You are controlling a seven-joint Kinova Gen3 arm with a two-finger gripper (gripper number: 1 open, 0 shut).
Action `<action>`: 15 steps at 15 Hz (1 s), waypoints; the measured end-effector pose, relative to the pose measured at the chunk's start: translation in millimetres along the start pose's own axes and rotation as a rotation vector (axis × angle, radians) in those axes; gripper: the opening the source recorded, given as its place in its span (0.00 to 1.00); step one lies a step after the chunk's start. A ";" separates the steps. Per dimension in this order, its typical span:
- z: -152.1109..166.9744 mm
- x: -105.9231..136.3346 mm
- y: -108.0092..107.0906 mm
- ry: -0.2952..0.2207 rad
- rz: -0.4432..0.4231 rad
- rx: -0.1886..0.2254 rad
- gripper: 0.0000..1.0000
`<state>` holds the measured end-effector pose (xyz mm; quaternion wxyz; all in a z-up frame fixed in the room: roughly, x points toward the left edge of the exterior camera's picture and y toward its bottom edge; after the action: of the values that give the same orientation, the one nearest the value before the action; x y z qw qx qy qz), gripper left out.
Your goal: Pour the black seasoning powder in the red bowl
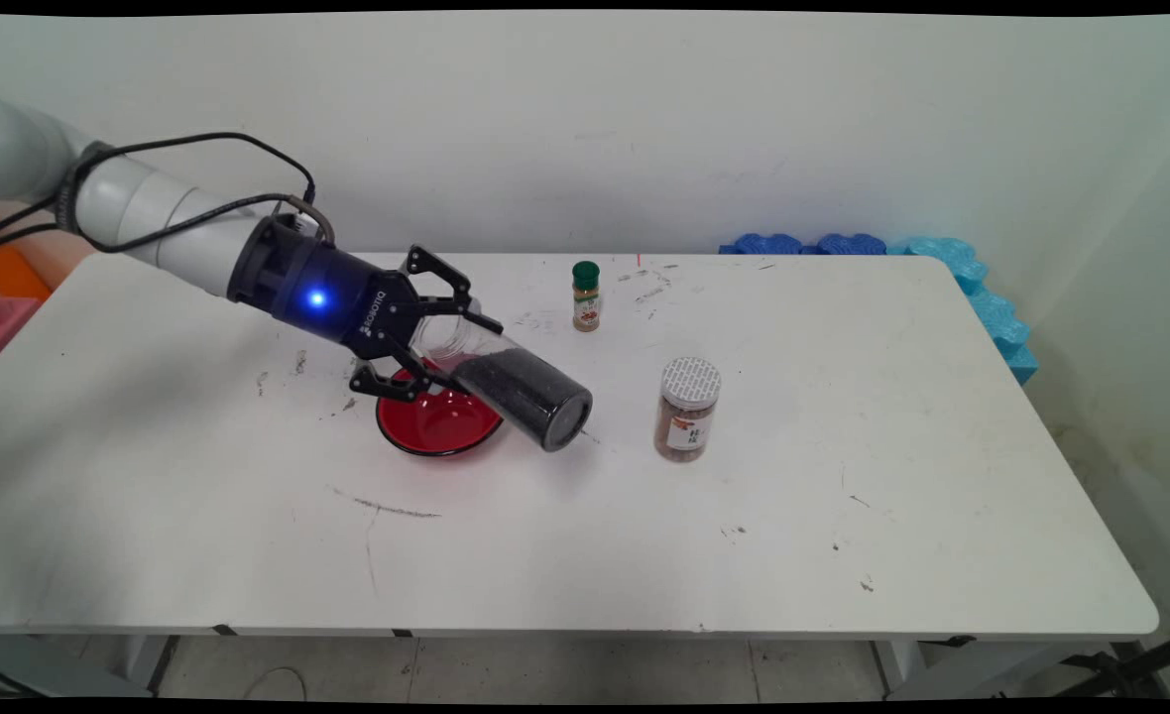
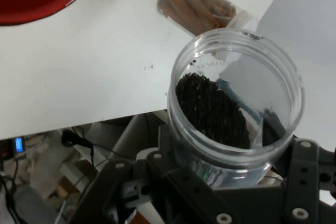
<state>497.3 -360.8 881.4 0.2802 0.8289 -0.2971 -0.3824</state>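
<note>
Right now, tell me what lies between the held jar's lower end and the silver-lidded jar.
Nothing: in the main view, bare table separates the clear jar in the gripper from the silver-lidded jar.

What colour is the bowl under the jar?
Red bowl, clearest in the main view.

White arm low over from the left, hand (image 1: 436, 332) clamped, tilted sideways.

Clear smooth plastic jar (image 1: 506, 372), glossy red bowl (image 1: 436, 424), scuffed matt white table (image 1: 843, 476).
</note>
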 end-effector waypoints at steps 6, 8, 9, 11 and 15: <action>1.3 6.8 -7.8 -0.021 -0.092 -0.010 0.00; 0.9 10.7 -9.9 -0.022 -0.117 -0.015 0.00; 0.9 12.9 -10.8 -0.023 -0.131 -0.018 0.00; 1.3 16.4 -12.0 -0.024 -0.158 -0.026 0.00; 2.9 20.9 -13.5 -0.030 -0.217 -0.042 0.00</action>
<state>509.8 -367.2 860.7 0.2501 0.8441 -0.2017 -0.4292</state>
